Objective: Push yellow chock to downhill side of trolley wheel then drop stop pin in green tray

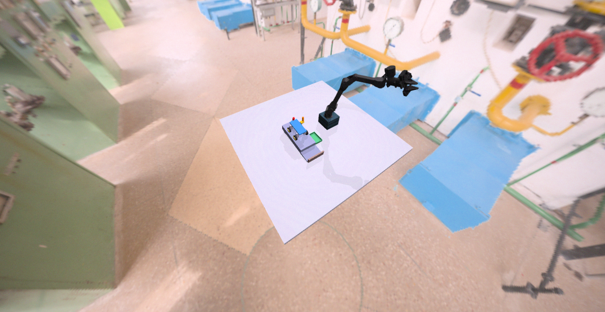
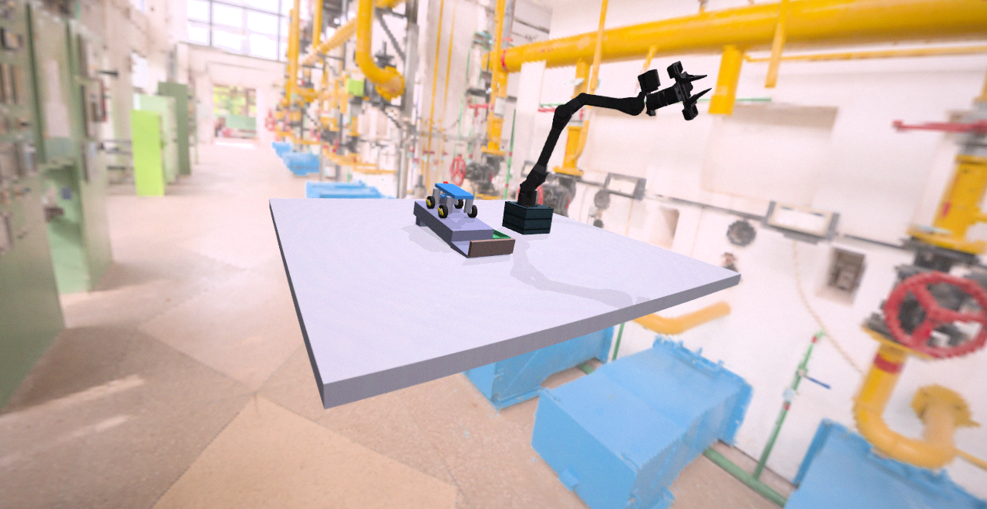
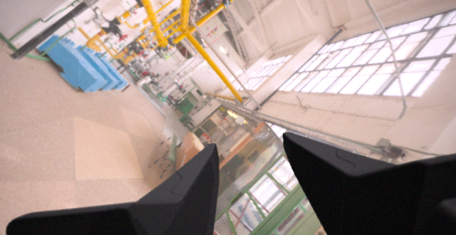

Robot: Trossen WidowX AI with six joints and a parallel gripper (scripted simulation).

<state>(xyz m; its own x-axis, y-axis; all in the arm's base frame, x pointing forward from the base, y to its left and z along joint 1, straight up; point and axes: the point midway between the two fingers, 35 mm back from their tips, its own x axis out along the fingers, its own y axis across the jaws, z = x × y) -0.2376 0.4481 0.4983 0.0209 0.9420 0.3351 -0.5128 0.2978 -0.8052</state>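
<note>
My gripper [image 1: 413,89] [image 2: 707,83] [image 3: 249,144] is partly open and empty, held high in the air past the table's edge, far from the trolley. The blue-topped trolley [image 1: 298,126] [image 2: 453,191] stands upright on the grey ramp [image 1: 305,142] [image 2: 469,226]. The red head of the stop pin [image 1: 293,118] shows at the ramp's uphill end. The chock [image 1: 302,119], with its orange handle upright, is on the trolley's far side; its base is mostly too small to make out. The green tray [image 1: 315,137] [image 2: 501,234] lies beside the ramp's lower part.
A brown end board [image 1: 315,156] [image 2: 490,247] closes the ramp's low end. The arm's dark base block [image 1: 328,120] [image 2: 527,217] stands on the white table [image 1: 279,200] [image 2: 386,312], close to the tray. The wrist view shows only the room beyond the fingers.
</note>
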